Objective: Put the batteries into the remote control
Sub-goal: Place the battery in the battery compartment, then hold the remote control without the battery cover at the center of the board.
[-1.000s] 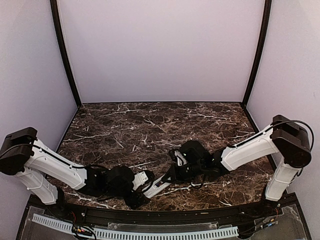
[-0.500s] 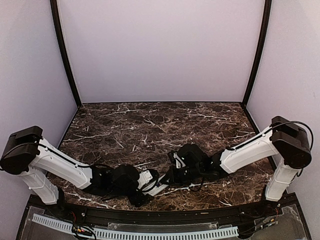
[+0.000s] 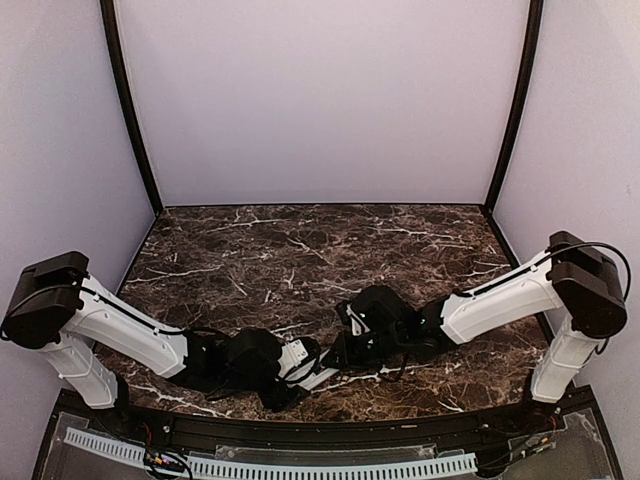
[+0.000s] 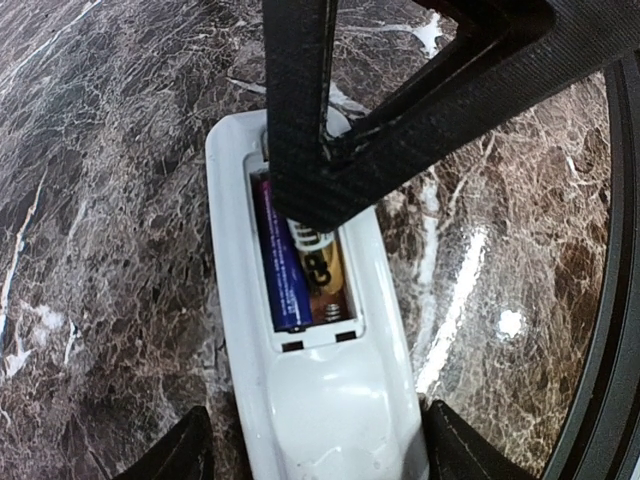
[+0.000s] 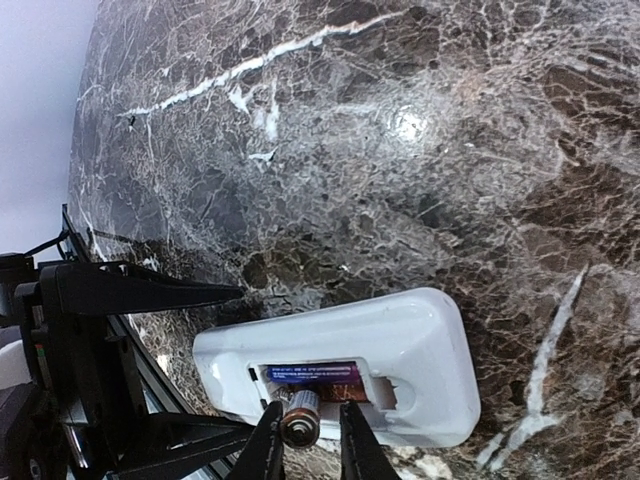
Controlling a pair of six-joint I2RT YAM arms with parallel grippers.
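The white remote control (image 4: 330,400) lies back up near the table's front edge, its battery bay open. It also shows in the right wrist view (image 5: 400,335) and the top view (image 3: 318,376). A purple battery (image 4: 280,260) lies in one slot. My right gripper (image 5: 308,408) has just opened around a second, gold-and-black battery (image 5: 300,420). The battery rests tilted, its far end in the other slot (image 4: 322,268). My left gripper (image 4: 318,425) is open, its fingers either side of the remote's near end. The right finger touches the remote; the left finger stands a little off it.
The dark marble table (image 3: 300,250) has a black rail (image 4: 615,300) along its front edge, close to the remote. The two grippers crowd together over the remote (image 3: 330,362). Purple walls enclose the table on three sides.
My left arm has slid right, bringing its fingers around the remote's end. My right gripper has come slightly down and toward the front edge with the battery.
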